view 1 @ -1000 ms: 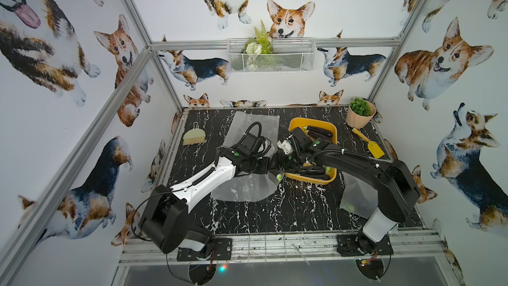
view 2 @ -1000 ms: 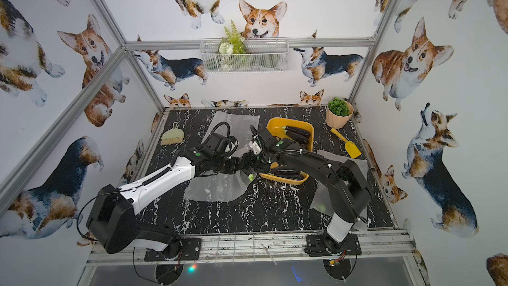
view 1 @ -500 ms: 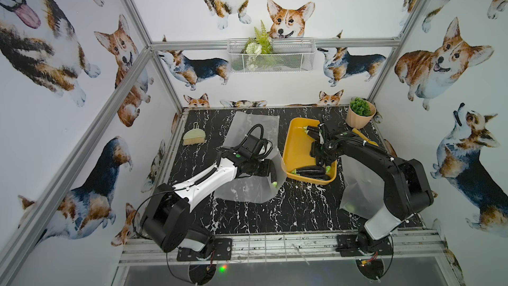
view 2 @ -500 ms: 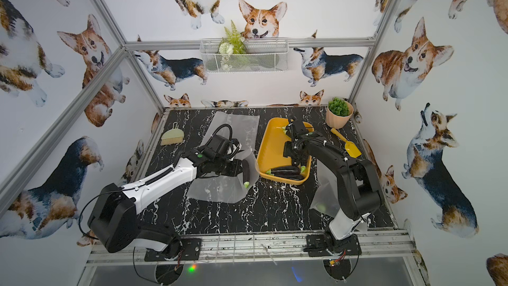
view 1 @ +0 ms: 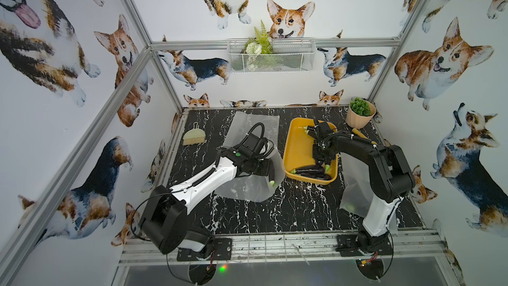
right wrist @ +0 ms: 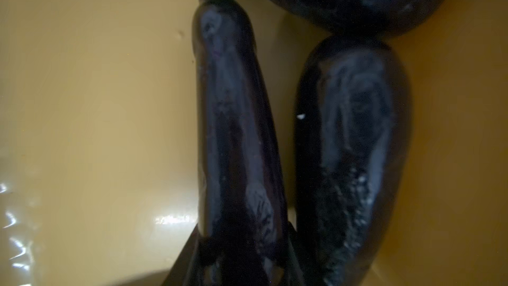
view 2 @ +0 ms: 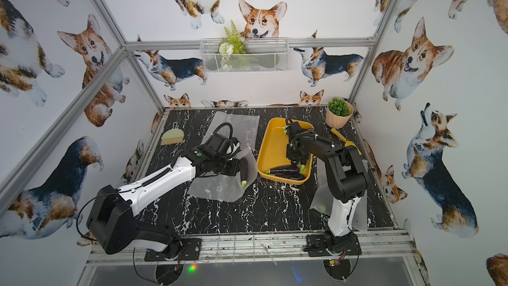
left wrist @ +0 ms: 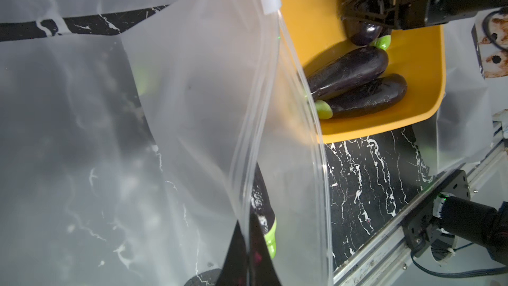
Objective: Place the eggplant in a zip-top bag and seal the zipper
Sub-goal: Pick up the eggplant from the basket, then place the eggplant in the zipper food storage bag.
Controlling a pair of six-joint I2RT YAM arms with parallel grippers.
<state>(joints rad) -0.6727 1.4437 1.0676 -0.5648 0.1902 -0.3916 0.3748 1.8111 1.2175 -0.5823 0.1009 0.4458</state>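
L gripper [view 1: 270, 174], arm stretched low, pinched bag [view 1: 247, 191] rim; R gripper [view 1: 320, 162] pointed down into tray [view 1: 298, 144], jaws astride eggplant [right wrist: 236, 122], grip unclear. Marbled table [view 1: 275, 215], corgi-print walls [view 1: 439, 59].

Glossy purple eggplants [view 1: 309, 171] lie in the yellow tray [view 1: 298, 144], beside the open translucent zip-top bag [view 1: 247, 191].
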